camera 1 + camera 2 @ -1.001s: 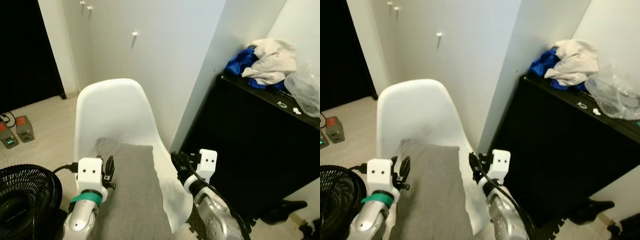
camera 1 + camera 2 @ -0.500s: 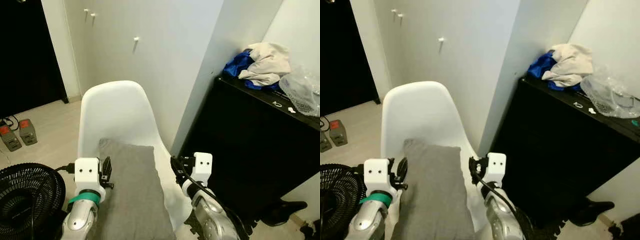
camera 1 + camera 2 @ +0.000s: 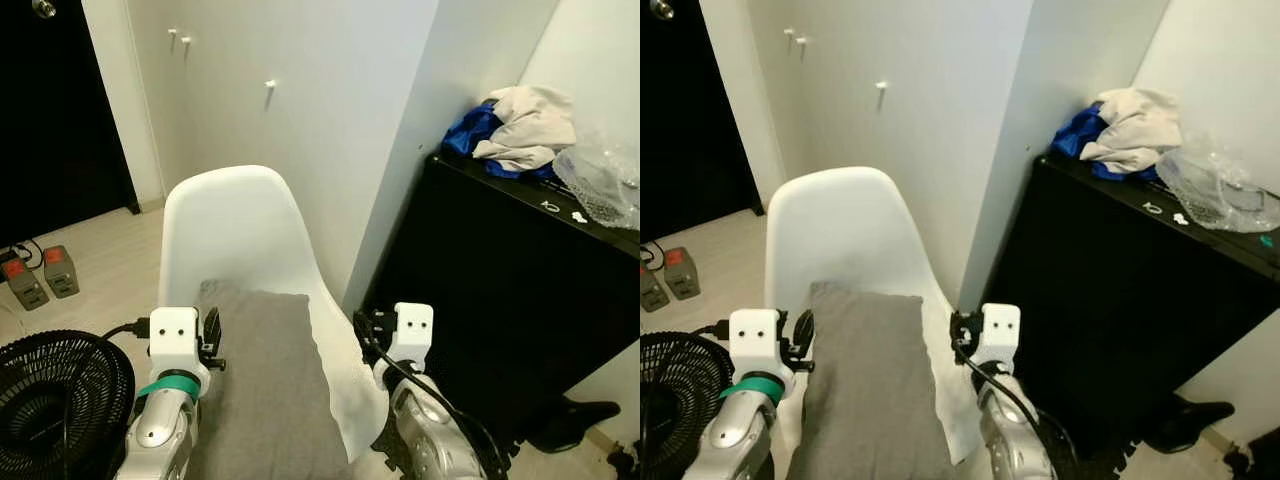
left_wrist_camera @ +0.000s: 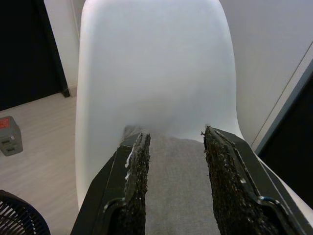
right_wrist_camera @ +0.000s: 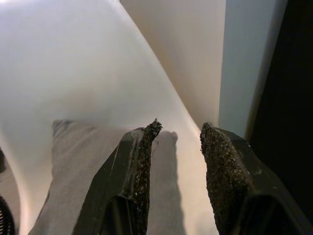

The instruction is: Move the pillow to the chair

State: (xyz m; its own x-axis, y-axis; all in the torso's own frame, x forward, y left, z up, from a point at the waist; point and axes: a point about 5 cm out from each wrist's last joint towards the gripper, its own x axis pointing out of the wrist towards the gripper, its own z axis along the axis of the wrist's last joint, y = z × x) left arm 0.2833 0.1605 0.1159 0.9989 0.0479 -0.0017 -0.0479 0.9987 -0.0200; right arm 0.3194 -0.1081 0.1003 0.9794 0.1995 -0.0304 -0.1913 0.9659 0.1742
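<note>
Pillow's on the chair, both claws apart and empty

The left claw [image 4: 173, 161] has its fingers spread with nothing gripped, hovering at the left edge of the grey pillow [image 3: 265, 390]; the right claw [image 5: 178, 147] is just as wide open, over the pillow's right side and the chair's rim. My guess is they sit either side because that's how you'd carry something floppy, pinched from both edges. The pillow lies flat on the seat of the white shell chair [image 3: 235, 225], its far end against the backrest, so the job looks basically done. Outward from there: a black floor fan [image 3: 55, 385] on the left, a black cabinet [image 3: 500, 300] on the right with crumpled clothes [image 3: 520, 125] piled on top.
</note>
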